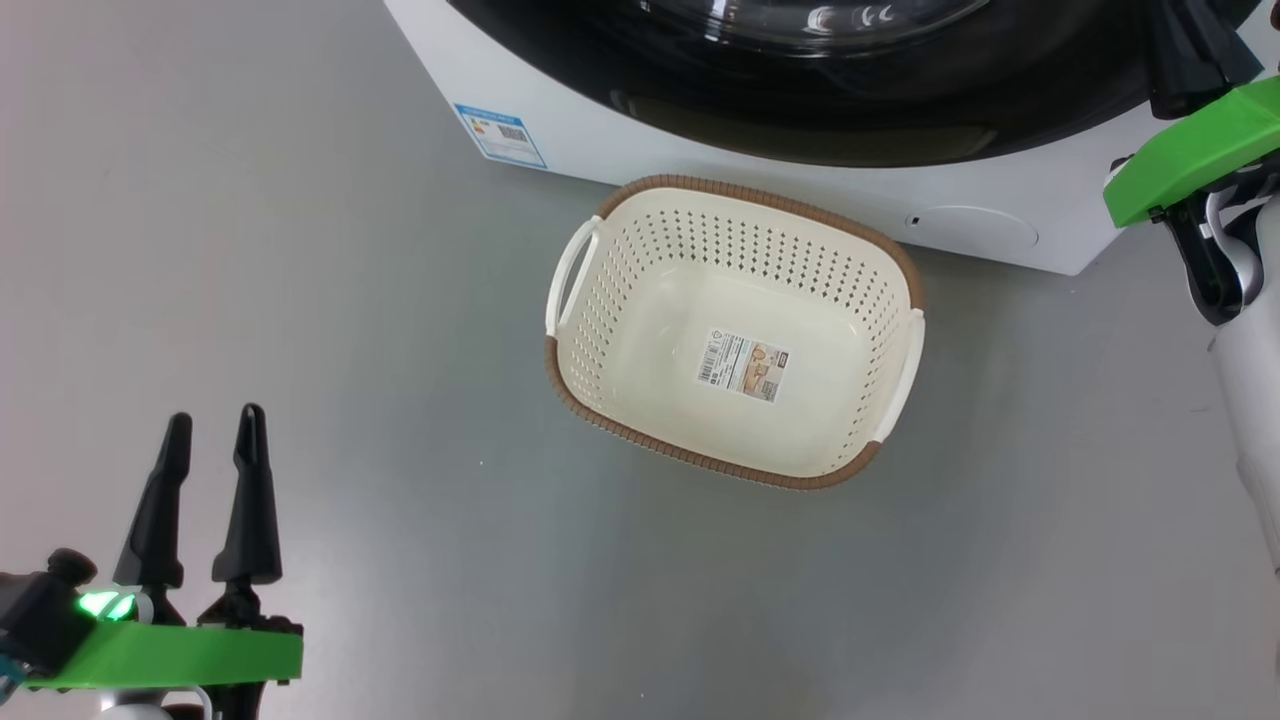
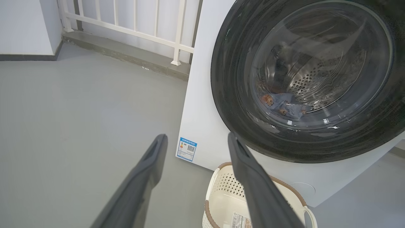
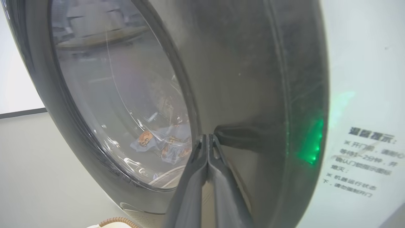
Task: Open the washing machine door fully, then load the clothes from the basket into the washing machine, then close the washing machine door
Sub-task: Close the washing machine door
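The washing machine (image 1: pixel 700 150) (image 2: pixel 202 110) stands at the far side with its door (image 1: pixel 800 90) (image 2: pixel 234 79) (image 3: pixel 240 79) lying flush against the white front. Through the glass the clothes (image 2: pixel 284 106) (image 3: pixel 164 142), blue with orange-brown figures, lie in the steel drum. The basket (image 1: pixel 740 190) (image 2: pixel 221 190) sits on the floor before the machine, with just a label sticker inside. My left gripper (image 1: pixel 215 415) (image 2: pixel 196 135) hangs open and holds nothing, low at the left, well clear of the basket. My right gripper (image 3: pixel 208 135) is shut, tips against the door's black rim.
My right arm's green mount (image 1: pixel 1190 150) hangs at the machine's right corner. A blue energy sticker (image 1: pixel 500 135) and round filter cap (image 1: pixel 975 230) mark the front panel. A white railing (image 2: pixel 136 28) on a low kerb runs behind. Grey floor (image 1: pixel 300 250) spreads left of the basket.
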Robot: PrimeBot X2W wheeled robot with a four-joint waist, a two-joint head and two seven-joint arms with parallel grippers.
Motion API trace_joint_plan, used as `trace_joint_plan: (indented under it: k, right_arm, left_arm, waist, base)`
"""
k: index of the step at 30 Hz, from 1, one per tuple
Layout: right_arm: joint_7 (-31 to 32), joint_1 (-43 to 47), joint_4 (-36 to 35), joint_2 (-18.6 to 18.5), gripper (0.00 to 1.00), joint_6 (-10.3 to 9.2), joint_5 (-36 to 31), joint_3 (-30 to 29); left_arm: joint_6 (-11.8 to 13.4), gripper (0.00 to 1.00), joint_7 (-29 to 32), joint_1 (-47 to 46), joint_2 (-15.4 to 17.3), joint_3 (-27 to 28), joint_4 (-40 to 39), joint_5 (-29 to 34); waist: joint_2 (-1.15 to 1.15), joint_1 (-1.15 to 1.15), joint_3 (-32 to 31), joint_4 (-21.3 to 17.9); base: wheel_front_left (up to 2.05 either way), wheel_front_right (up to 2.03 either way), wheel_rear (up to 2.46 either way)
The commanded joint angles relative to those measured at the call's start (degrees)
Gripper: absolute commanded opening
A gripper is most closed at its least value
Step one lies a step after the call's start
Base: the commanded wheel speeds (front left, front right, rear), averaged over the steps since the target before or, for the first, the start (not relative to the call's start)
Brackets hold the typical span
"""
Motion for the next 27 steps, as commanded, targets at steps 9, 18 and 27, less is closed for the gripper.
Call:
trace_joint_plan:
  k: [9, 18, 27]
  right_arm:
    - [-0.27, 7.25, -4.46, 1.69, 1.00, -0.93, 2.03, 0.43]
    - [-0.27, 15.17, -8.62, 3.00, 1.00, -0.93, 6.46, 3.75]
    - [-0.27, 21.67, -13.16, 3.71, 1.00, -0.93, 9.63, 5.44]
  left_arm:
    - [-0.19, 1.00, -0.54, 0.85, 2.43, 2.19, -0.47, 1.59]
    - [-0.19, 1.00, -0.54, 3.81, 3.15, 2.44, -0.48, 3.34]
    - [-0.19, 1.00, -0.54, 5.96, 3.25, 2.71, -0.84, 4.43]
  waist:
    - [0.00, 0.00, -6.45, -1.85]
    - [0.00, 0.00, -12.91, -5.12]
    - [0.00, 0.00, -16.54, -8.40]
  base:
    - [0.00, 0.00, 0.00]
    - [0.00, 0.00, 0.00]
    - [0.00, 0.00, 0.00]
